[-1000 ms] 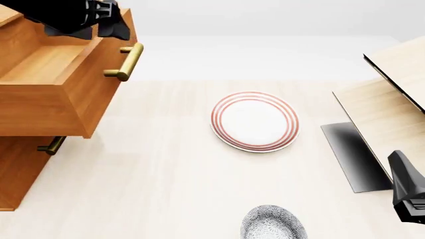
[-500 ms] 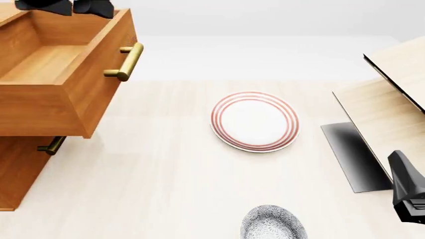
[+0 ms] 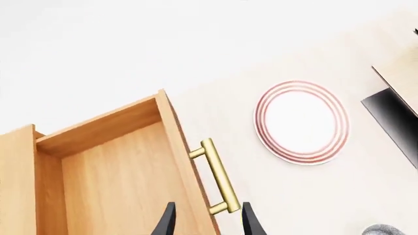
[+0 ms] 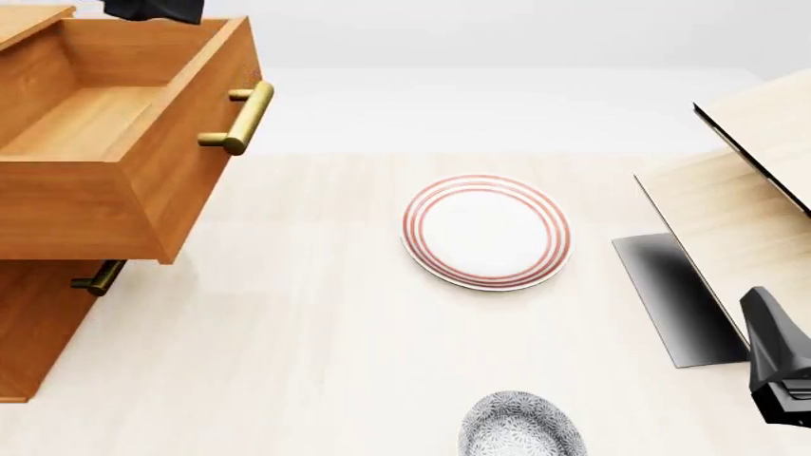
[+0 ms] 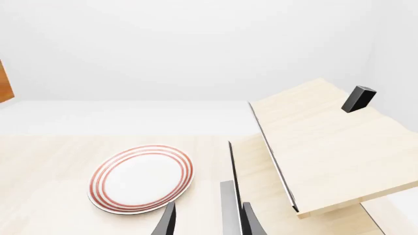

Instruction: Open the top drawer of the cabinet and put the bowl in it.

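Front view, near to far. The bowl (image 4: pixel 522 425) is seen at the table's (image 4: pixel 317 342) near edge, right of centre, partly cut off by the frame; it is unmoved against the earlier frames and nothing touches it. The right gripper (image 5: pixel 204 221) is parked at the near right corner, also unchanged. Its fingers (image 5: pixel 167 223) are seen apart in the right wrist view, with nothing held between them.

The plate (image 4: pixel 487 230) is noted mid-table, well apart from the bowl, in the same spot as before.

At the left edge, the cabinet (image 4: pixel 32 328) stands with the top drawer (image 4: pixel 114 142) pulled out and bare inside; its handle (image 4: pixel 241 118) is free.

One difference is recorded: the left gripper (image 3: pixel 205 223), low over the drawer's far end a second ago, has been raised further and is now nearly out of the front view at the top. In the left wrist view its fingers (image 3: pixel 166 224) are seen apart, high above the handle and drawer front, nothing gripped.

At the right edge, the pale board structure (image 4: pixel 747 204) is unchanged.
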You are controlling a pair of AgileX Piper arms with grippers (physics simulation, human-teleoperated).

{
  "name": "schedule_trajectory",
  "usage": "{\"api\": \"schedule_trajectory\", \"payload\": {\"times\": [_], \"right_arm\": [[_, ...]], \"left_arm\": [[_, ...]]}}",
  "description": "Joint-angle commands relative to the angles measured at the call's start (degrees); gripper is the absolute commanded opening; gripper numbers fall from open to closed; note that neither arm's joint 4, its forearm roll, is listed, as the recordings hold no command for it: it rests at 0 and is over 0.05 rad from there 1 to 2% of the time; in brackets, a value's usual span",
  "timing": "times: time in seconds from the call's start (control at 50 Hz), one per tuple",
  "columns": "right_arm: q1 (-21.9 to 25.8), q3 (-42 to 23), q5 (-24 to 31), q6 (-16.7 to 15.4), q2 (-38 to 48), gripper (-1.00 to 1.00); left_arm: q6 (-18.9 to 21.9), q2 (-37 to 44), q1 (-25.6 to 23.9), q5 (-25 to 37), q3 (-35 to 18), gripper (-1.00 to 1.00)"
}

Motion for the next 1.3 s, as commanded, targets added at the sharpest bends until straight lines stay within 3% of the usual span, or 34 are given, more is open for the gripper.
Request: {"api": "schedule_trajectory", "payload": {"times": [0.02,0.58,0.98,1.3], "right_arm": [[0.0,0.0,-0.1,0.0,0.0,1.00],[0.0,0.0,-0.1,0.0,0.0,1.00],[0.0,0.0,-0.1,0.0,0.0,1.00],[0.0,0.0,-0.1,0.0,0.0,1.00]], "left_arm": [[2.6,-2.9,-2.1,-0.6,2.5,1.00],[4.8,-4.6,-10.5,-6.1,10.5,1.00],[1.8,-0.1,-20.1,-14.2,15.5,1.00],[0.4,3.0,-24.4,-18.6,17.8,1.00]]}}
